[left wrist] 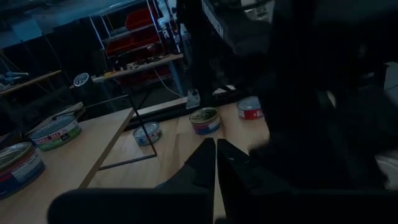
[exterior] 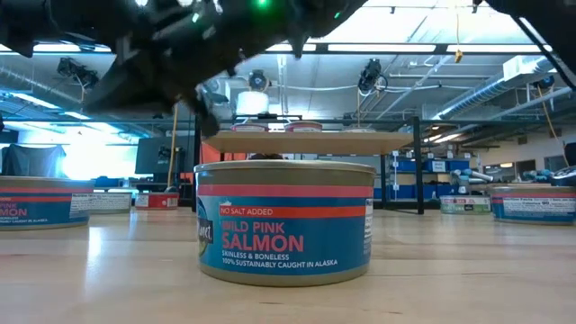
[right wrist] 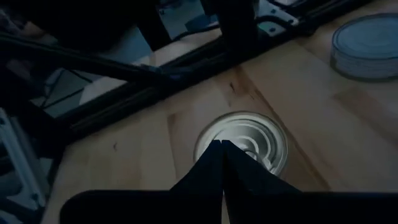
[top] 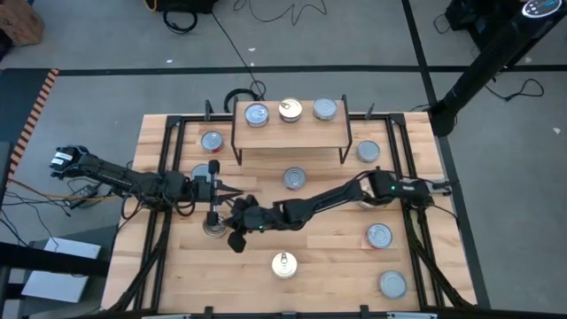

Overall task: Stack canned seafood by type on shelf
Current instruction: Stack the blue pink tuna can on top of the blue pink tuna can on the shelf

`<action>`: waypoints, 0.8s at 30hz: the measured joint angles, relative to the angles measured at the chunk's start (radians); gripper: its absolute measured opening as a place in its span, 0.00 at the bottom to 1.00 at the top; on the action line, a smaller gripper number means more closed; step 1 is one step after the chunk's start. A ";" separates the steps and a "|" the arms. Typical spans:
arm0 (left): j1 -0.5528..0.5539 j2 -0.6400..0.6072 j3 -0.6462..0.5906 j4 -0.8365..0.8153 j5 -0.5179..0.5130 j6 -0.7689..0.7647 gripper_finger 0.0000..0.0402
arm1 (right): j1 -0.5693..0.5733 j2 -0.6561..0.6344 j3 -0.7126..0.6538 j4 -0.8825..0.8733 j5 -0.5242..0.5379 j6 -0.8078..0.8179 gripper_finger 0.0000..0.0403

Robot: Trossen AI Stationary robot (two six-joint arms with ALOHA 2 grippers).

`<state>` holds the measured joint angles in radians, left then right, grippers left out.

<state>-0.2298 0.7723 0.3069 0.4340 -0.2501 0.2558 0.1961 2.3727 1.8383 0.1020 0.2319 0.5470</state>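
**High view: right arm nearer the tin at the left-front of the surface**

High view shows the slatted surface (top: 177,266) with both arms meeting over its left-front part. The shelf (top: 291,135) stands at the far middle, carrying three tins in a row: a bluish-topped one (top: 257,113), a gold-topped one (top: 290,110) and a silver one (top: 325,109). The other tins lie scattered on the surface, among them one just in front of the shelf (top: 294,178), a gold-topped one near the front edge (top: 284,264) and two at the right front.

The right arm reaches across from the right side, and the right gripper (top: 232,215) hovers just beside a silver-topped tin (top: 213,230) at the left front. The right wrist view looks down on that tin (right wrist: 241,144), with the jaws pressed together to a point and nothing between them; the tin lies just ahead of and under the tips. Being round, it offers no long axis, so any approach angle would likely serve once the jaws spread.

The left gripper (top: 216,189) waits near the same spot, slightly farther from the tin; its jaws, seen in the left wrist view, also look closed and empty.

In the low view, a blue-green salmon tin (exterior: 284,221) stands upright in the foreground.
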 joint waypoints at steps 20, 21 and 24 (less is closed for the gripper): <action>0.000 0.000 0.000 0.001 0.000 0.000 0.05 | 0.024 0.081 0.041 0.014 0.075 -0.058 0.02; 0.000 0.000 0.000 0.001 0.000 0.000 0.05 | 0.026 0.081 0.040 0.013 0.086 -0.072 0.02; 0.000 0.000 0.000 0.001 0.000 0.000 0.05 | 0.027 0.081 0.040 0.015 0.088 -0.103 0.02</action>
<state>-0.2298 0.7723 0.3069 0.4355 -0.2501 0.2558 0.2234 2.4538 1.8786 0.1174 0.3195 0.4445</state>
